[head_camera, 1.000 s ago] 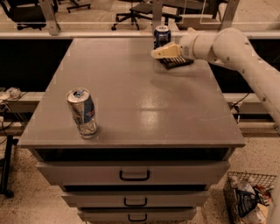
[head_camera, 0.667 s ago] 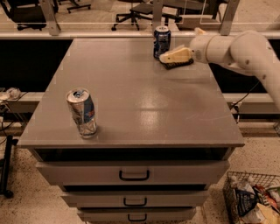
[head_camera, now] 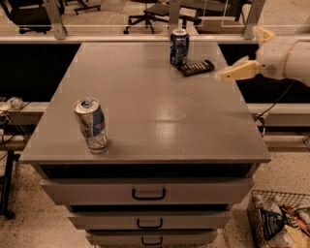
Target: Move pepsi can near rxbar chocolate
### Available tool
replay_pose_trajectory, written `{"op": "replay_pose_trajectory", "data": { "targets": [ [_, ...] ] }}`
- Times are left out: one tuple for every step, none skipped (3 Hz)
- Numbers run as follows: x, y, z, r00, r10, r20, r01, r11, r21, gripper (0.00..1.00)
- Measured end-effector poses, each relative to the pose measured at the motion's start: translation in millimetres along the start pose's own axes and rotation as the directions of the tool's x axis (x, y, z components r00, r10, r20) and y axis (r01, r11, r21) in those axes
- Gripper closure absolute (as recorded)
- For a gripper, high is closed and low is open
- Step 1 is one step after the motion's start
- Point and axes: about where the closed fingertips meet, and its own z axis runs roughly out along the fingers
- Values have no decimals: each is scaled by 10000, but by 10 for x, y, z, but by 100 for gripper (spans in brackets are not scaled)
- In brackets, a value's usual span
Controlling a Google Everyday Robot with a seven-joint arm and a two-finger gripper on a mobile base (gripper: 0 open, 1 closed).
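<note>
Three drawers (head_camera: 148, 193): closed, stacked under the desk front, nearest the camera; a wire basket (head_camera: 278, 220) of packets sits on the floor to the right.
Desk (head_camera: 160, 126): grey, flat top that carries everything the task involves.
Dented silver can (head_camera: 90, 124): upright at the near left corner, well apart from the task's things; it is not part of the job and should be left alone.
Gripper (head_camera: 240, 59): hovers off the far right edge of the desk, just beside the bar's right end, with its pale fingers (head_camera: 237, 71) spread wide and nothing between them.
Rxbar chocolate (head_camera: 196, 67): lies flat near the far edge, angled slightly, clear of the gripper.
Pepsi can (head_camera: 179, 46): stands upright just behind the bar's left end; I cannot tell whether the two touch.
Step in hand: the can looks already placed near the bar, so what seems left is clearing the arm.
Doing it well: keep the gripper spread and empty, draw it up and to the right rather than across the desk, and move slowly so the lowest finger does not nudge the bar or tip the can.
Background: office chairs (head_camera: 160, 12) beyond a rail.
</note>
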Motion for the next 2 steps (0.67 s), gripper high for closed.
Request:
{"op": "replay_pose_trajectory", "data": {
  "targets": [
    [-382, -66, -566, 9984, -438, -371, 448, 9986, 277, 0],
    [-428, -38, -543, 9982, -485, -349, 493, 9985, 225, 0]
  ]
}}
